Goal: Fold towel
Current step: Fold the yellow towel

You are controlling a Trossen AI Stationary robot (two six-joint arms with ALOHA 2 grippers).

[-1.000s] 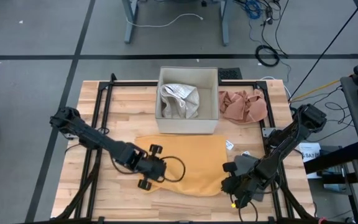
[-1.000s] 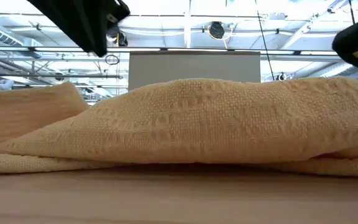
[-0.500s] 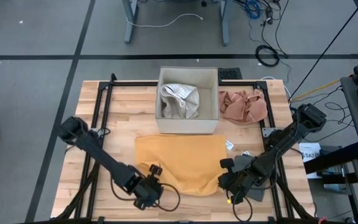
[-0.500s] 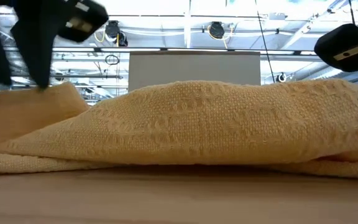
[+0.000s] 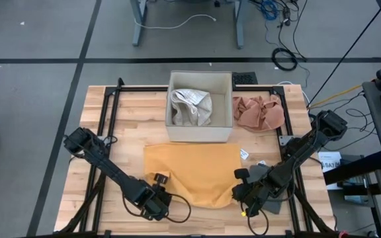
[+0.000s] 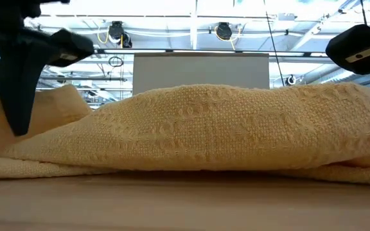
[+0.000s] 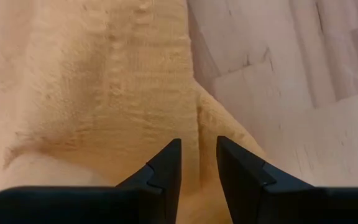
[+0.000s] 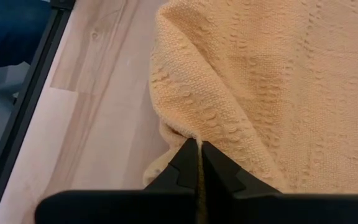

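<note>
The yellow towel (image 5: 194,175) lies spread on the wooden table (image 5: 131,122) just in front of the open box (image 5: 200,99), its long axis running from side to side between the two arms, so each arm works the near corner on its own side. The right gripper (image 5: 242,196) sits at the towel's near right corner with its jaws clenched on a pinch of the edge; the right wrist view shows this plainly, the cloth's rim (image 8: 194,140) drawn into the closed fingertips (image 8: 188,163) and a fold of fabric rising away from them. The left gripper (image 5: 156,200) is low at the near left corner. In its own wrist view the two fingers (image 7: 166,165) stand a little apart, straddling a raised ridge of cloth (image 7: 199,134) that runs lengthwise between them, with bare wood off to one side; whether they already nip that ridge or only frame it I cannot tell. Judging by this, the coming move turns on the left jaws closing across that ridge, so that both near corners can be carried toward the box together. The low view adds what the overhead one lacks: the towel humps up well off the table in the middle (image 6: 211,125), not flat, and the left gripper's fingers show in front of it.
</note>
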